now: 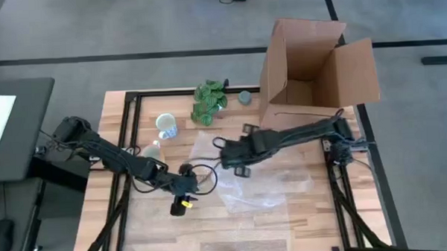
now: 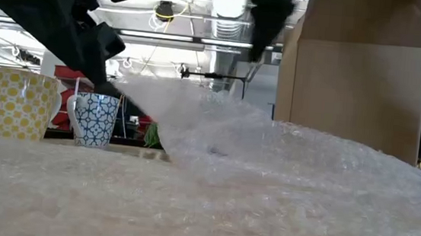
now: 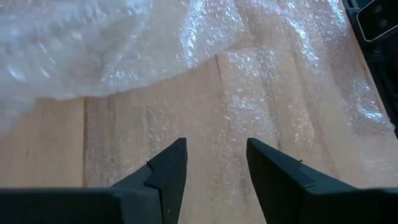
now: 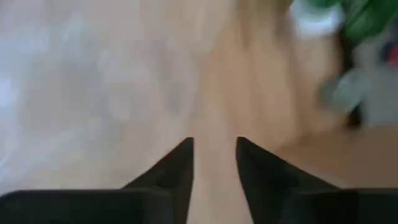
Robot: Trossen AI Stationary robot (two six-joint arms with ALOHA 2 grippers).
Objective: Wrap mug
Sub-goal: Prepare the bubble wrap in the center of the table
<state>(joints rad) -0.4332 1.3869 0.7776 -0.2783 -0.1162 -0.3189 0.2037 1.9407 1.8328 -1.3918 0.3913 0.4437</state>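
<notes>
The mug (image 1: 167, 126), white with a blue pattern, stands upright on the wooden table's left half; the low view shows the mug (image 2: 94, 119) behind a raised fold of clear bubble wrap (image 2: 268, 161). The bubble wrap (image 1: 259, 180) lies spread on the middle of the table. My left gripper (image 1: 196, 184) hovers open at the wrap's left edge, with flat bubble wrap (image 3: 261, 81) under its gap (image 3: 216, 162) and nothing between the fingers. My right gripper (image 1: 223, 157) is open over the wrap's far left corner, also seen as my right gripper (image 4: 214, 162) above blurred wood.
A tall open cardboard box (image 1: 311, 63) stands at the far right. A green leafy bunch (image 1: 210, 100) and a small grey round object (image 1: 245, 97) lie at the far edge. A yellow-patterned mug (image 2: 20, 105) stands left of the blue one.
</notes>
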